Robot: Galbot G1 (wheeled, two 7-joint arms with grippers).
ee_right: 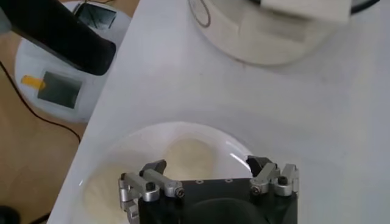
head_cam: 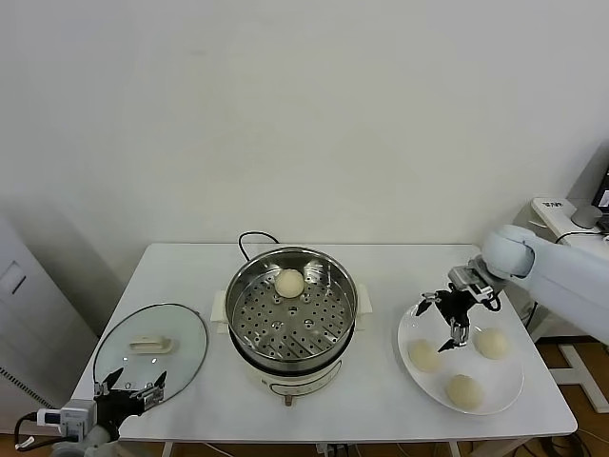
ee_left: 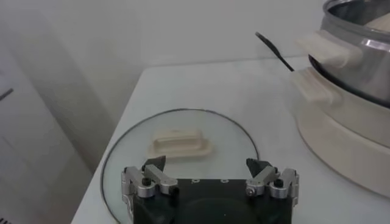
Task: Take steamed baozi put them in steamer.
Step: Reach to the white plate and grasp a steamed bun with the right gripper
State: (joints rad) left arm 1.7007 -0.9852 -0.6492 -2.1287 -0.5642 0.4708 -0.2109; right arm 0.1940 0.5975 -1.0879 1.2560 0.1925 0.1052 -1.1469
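1 bun (head_cam: 289,282) lies in the steamer (head_cam: 249,278), at its far edge. 3 buns (head_cam: 464,391) remain on the white plate (head_cam: 507,390). Right gripper (head_cam: 446,323) hovers over the plate, jaws spread, holding nothing. Left gripper (head_cam: 128,387) waits by the glass lid (head_cam: 186,333), jaws apart, empty.

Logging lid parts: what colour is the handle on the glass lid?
Cream, a flat oblong handle on the round clear glass lid; clearest in the left wrist view.
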